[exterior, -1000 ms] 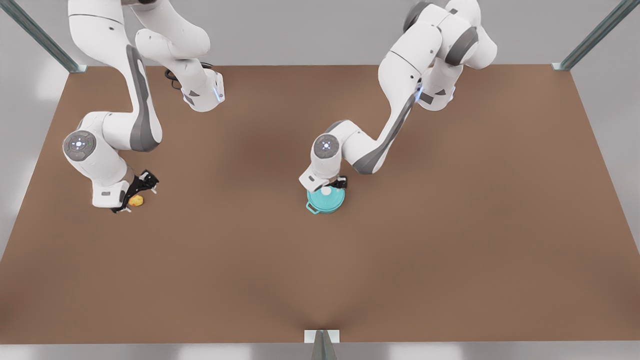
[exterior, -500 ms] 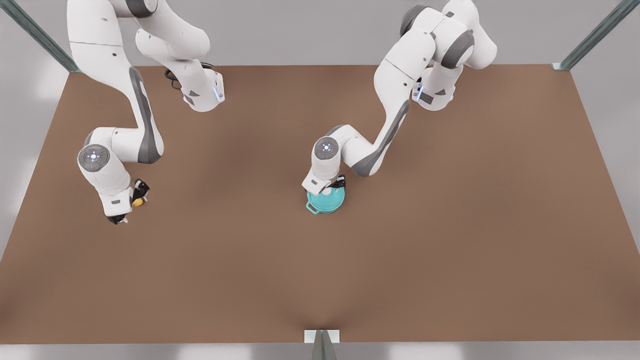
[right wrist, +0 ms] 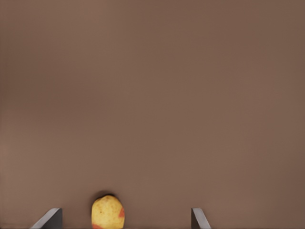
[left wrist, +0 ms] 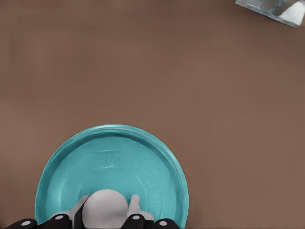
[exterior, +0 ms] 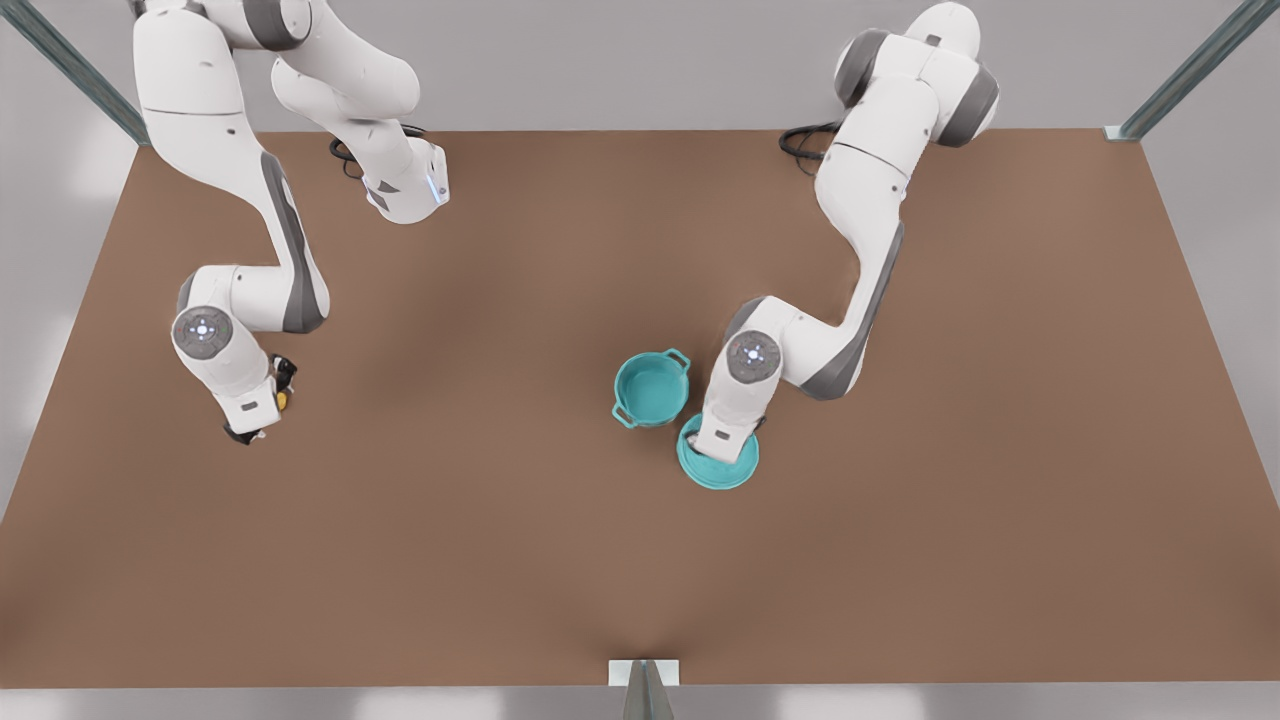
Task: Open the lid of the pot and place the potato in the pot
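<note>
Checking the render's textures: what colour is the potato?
Yellow-orange with reddish patches, the potato shows best in the right wrist view.

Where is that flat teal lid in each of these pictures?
Front view: the pot lid sits beside the open pot, toward the front view's right, under an arm.
Left wrist view: close up, left gripper shut on its white knob.
Right wrist view: right gripper open around the potato instead.
Shared landmark: brown table.
</note>
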Motion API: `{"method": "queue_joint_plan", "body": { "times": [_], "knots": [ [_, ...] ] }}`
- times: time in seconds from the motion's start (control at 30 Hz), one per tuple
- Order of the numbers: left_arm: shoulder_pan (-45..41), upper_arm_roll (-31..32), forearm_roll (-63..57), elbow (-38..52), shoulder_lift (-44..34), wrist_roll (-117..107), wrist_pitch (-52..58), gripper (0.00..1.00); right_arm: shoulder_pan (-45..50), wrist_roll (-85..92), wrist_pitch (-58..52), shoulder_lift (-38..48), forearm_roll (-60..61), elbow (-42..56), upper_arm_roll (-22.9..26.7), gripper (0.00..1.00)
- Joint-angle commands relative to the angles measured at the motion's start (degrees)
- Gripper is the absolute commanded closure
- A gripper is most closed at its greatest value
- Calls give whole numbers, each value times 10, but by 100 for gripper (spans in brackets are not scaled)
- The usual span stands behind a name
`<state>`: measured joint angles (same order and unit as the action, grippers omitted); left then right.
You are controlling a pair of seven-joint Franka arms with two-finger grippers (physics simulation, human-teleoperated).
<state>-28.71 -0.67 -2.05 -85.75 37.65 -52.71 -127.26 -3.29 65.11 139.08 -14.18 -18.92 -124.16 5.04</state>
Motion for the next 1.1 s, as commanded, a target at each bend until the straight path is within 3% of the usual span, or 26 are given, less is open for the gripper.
{"method": "queue_joint_plan", "body": {
  "times": [0.0, 0.07, 0.2, 0.23, 0.3, 0.37, 0.47, 0.53, 0.67, 1.07],
  "knots": [
    [64, -3, -5, 7, 19, 426, 27, 65, -1, 49, -56, -22, 0, 17, 5, 0],
    [92, -3, -8, 8, 69, 482, -62, 65, -1, 52, -91, -35, 0, 38, 7, 0],
    [93, -3, -6, 8, 90, 480, -84, 64, -1, 54, -102, -59, -1, 52, 16, 0],
    [94, -3, -4, 13, 85, 478, -80, 0, -1, 56, -104, -61, -12, 56, 23, 0],
    [101, -6, 0, 16, 80, 477, -61, 0, -7, 63, -103, -68, -13, 54, 26, 0],
    [130, -4, 28, 85, 70, 476, 80, 0, -15, 69, -95, -70, -14, 51, 27, 0],
    [227, -8, 64, 84, -133, 603, 416, 0, -22, 69, -61, -72, -22, 37, 28, 0],
    [276, -10, 101, -51, -284, 562, 371, 0, -28, 71, -48, -81, -22, 37, 27, 0],
    [276, -9, 100, 59, -227, 554, 420, 0, -30, 75, 4, -91, -23, 23, 27, 0],
    [284, -10, 108, 33, -226, 558, 438, 0, -44, 81, 62, -120, -23, 15, 27, 0]
  ]
}}
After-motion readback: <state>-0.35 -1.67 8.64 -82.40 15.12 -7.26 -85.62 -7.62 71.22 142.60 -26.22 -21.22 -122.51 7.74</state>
